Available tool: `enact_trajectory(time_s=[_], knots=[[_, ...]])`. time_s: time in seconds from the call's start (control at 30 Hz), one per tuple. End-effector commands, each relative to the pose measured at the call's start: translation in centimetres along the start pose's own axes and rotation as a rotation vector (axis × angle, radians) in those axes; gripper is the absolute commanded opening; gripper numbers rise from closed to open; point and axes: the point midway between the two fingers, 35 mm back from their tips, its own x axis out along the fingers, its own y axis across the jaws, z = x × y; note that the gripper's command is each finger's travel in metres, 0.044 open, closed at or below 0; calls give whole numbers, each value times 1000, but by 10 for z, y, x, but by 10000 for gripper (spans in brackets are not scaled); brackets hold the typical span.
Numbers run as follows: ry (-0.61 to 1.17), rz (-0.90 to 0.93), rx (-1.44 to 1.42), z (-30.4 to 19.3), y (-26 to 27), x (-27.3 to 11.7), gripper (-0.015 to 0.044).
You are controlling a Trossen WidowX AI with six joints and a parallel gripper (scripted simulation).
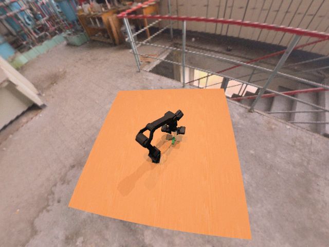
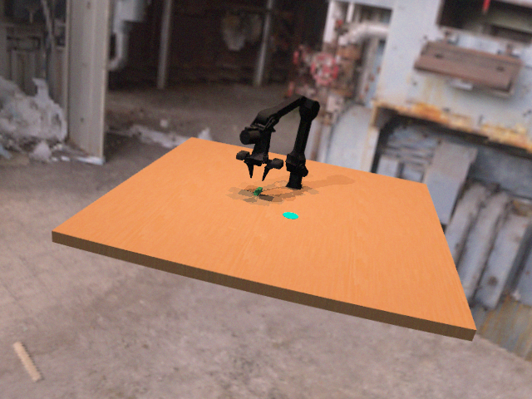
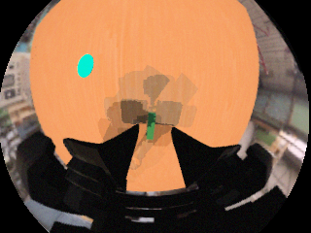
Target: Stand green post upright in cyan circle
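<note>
Orange wood-grain counter (image 1: pixel 201 172) (image 2: pixel 240 244) (image 3: pixel 214 58): small green rectangular post (image 1: pixel 173 140) (image 2: pixel 258 191) (image 3: pixel 151 127) lying; black jaws (image 1: pixel 173 133) (image 2: pixel 257 179) apart above, holding nothing.

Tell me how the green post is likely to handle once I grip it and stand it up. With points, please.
The green post (image 1: pixel 173 140) (image 2: pixel 258 191) (image 3: pixel 151 127) looks stiff, judging by its straight, blocky outline. Its small size beside the gripper (image 2: pixel 257 178) (image 3: pixel 155 128) suggests a light lift. Flat-looking sides make rolling unlikely, but upright on its narrow end it may tip if nudged.

Black arm (image 1: pixel 159 123) (image 2: pixel 302 133), 2 tapered fingers (image 1: pixel 174 133) (image 2: pixel 250 170)
</note>
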Motion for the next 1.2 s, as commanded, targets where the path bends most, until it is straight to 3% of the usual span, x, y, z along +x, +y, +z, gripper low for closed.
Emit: enact_trajectory(time_s=[0.0, 0.23, 0.5, 1.17], knots=[[17, 4, -1, -7, 3, 46, 233], [17, 4, -1, -11, 4, 61, 233], [17, 4, -1, -11, 4, 61, 22], [16, 4, -1, -4, 1, 17, 22]])
